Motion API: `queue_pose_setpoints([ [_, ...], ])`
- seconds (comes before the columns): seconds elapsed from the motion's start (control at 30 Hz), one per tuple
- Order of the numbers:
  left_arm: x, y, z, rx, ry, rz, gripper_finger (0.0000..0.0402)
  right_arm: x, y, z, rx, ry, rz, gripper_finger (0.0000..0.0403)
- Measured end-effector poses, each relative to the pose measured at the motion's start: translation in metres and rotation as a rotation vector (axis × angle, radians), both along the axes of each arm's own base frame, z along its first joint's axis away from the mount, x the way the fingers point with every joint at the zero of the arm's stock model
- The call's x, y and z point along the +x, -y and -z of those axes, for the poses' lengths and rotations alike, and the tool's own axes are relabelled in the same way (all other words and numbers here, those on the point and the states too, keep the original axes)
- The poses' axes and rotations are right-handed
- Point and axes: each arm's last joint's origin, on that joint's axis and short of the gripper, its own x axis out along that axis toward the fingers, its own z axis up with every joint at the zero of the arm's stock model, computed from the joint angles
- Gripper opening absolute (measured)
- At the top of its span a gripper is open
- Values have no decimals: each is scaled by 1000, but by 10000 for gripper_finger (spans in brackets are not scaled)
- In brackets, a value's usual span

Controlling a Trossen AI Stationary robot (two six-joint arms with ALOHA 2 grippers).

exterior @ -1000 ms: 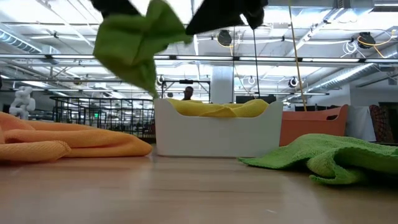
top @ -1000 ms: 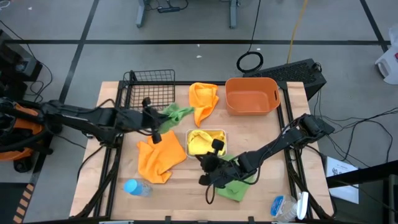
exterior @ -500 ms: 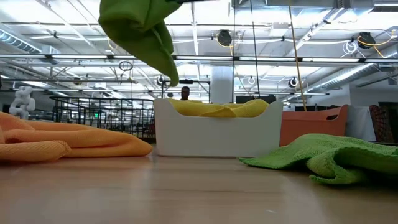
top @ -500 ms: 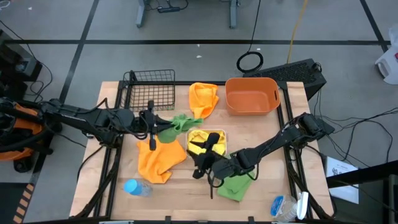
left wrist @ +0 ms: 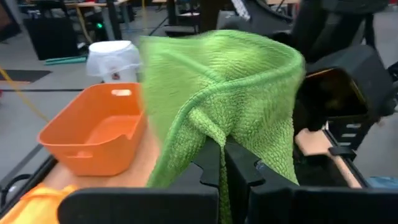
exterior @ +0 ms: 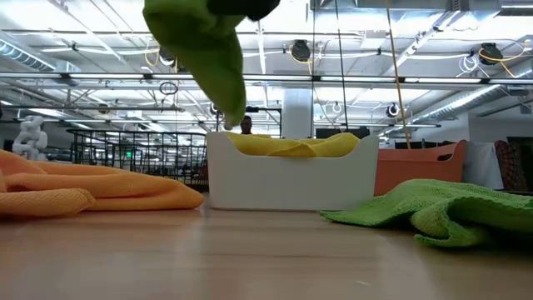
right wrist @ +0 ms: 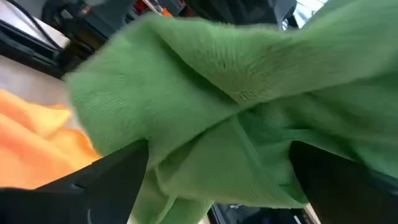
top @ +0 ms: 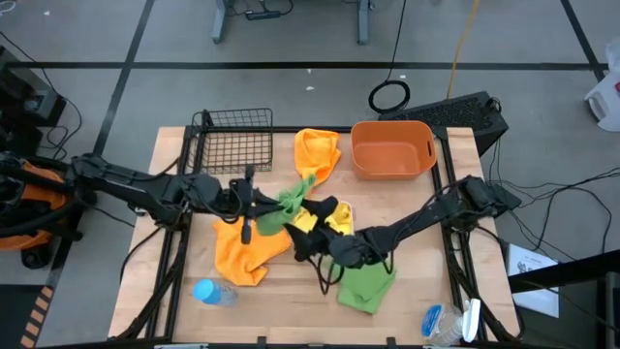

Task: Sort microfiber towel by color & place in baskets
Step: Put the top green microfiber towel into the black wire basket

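Two grippers meet over the middle of the table: the left gripper is clenched on a green towel that hangs lifted above the white tray of yellow cloth, and the right gripper stands with its fingers spread wide just beside that towel, the cloth lying between them in the right wrist view. A handover looks likely, the towel draping lengthwise from the left claw toward the right.
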Motion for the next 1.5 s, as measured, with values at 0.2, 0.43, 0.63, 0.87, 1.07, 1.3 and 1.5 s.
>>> queue_pose_setpoints([
  [0.2, 13, 5, 6, 6, 10, 73, 2, 15, 25, 10, 121, 49, -79, 378],
  [0.43, 15, 6, 9, 28, -11, 107, 2, 18, 29, 9, 208, 95, -160, 283],
  [0.63, 12, 6, 6, 33, 7, 122, 32, 17, 26, 11, 213, 79, -173, 68],
  [0.87, -6, 0, -3, 69, 4, 72, 75, 11, 11, 12, 185, 57, -150, 24],
  [1.07, -38, -11, -4, 99, -103, -77, 132, -1, -5, 2, 113, 45, -70, 8],
  [1.3, -49, -4, 15, -29, -198, -33, 210, -17, -9, -22, 119, 90, -22, 7],
  [1.5, -34, 8, 37, -111, -138, -55, 261, -23, -8, -37, 144, 133, -45, 8],
])
